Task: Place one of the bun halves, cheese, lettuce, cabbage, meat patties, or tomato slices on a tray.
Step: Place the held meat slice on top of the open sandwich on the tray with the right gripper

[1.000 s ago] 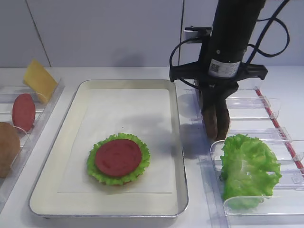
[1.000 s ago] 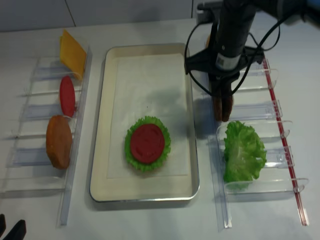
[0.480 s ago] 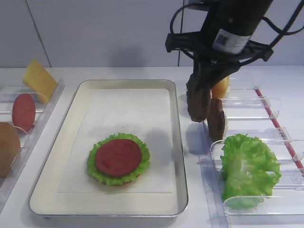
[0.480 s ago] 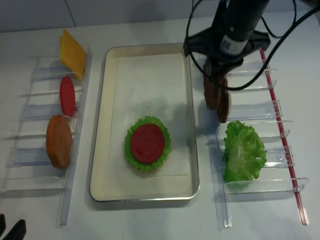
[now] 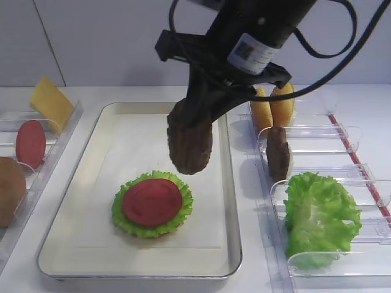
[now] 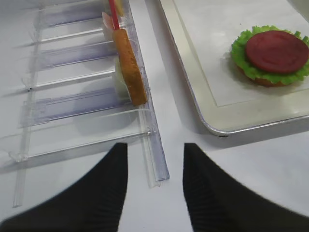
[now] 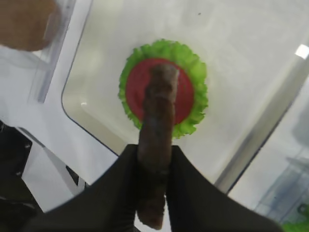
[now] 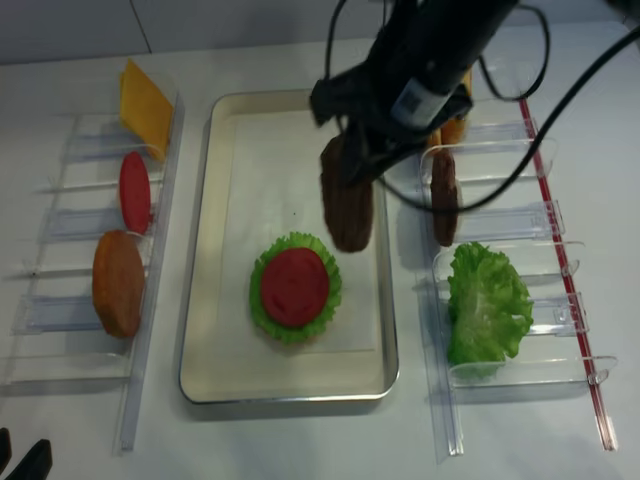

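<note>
My right gripper (image 5: 204, 105) is shut on a dark brown meat patty (image 5: 190, 143), which hangs on edge over the tray (image 5: 232, 201). In the right wrist view the patty (image 7: 157, 125) sits between the black fingers, right above a tomato slice (image 7: 183, 92) on lettuce (image 7: 198, 67). That stack (image 8: 294, 287) lies in the tray's near half. A second patty (image 5: 278, 152) stands in the right rack. My left gripper (image 6: 155, 150) is open over bare table beside the left rack, which holds a bun half (image 6: 129, 67). I see no cabbage that I can tell.
The left rack (image 8: 150, 330) holds cheese (image 8: 144, 103), a tomato slice (image 8: 134, 192) and a bun half (image 8: 118, 282). The right rack (image 8: 540, 225) holds bun halves (image 5: 273, 108) at the back and a lettuce bunch (image 5: 321, 217) in front.
The right gripper lifted one patty out of the right rack and carried it left, over the tray. The other patty stayed in the rack.
</note>
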`<control>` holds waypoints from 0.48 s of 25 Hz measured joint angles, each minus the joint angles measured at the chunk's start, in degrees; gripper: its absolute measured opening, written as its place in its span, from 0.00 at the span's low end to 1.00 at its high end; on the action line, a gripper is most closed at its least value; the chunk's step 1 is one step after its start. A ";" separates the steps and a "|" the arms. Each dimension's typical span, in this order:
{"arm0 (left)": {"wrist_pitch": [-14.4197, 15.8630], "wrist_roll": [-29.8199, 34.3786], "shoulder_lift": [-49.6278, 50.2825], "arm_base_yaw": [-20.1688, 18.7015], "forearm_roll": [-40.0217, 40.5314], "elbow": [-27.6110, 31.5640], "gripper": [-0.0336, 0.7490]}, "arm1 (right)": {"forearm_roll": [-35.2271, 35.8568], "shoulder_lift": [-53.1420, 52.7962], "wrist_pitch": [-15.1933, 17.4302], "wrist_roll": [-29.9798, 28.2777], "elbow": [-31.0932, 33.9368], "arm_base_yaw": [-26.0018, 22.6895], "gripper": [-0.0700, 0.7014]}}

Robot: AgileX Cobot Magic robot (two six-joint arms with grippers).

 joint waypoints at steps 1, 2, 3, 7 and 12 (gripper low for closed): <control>0.00 0.00 0.00 0.00 0.00 0.00 0.37 | 0.29 0.00 0.00 -0.95 0.00 1.10 0.31; 0.00 0.00 0.00 0.00 0.00 0.00 0.37 | 0.84 0.00 0.00 -1.41 0.00 1.94 0.31; 0.00 0.00 0.00 0.00 0.00 0.00 0.37 | 1.84 0.00 -0.27 -2.14 0.00 2.77 0.31; 0.00 0.00 0.00 0.00 0.10 0.00 0.37 | 6.22 0.10 -3.96 -3.39 1.12 4.28 0.31; 0.00 0.00 0.00 0.00 0.10 0.00 0.37 | 14.52 0.21 -12.16 -7.84 7.47 4.38 0.31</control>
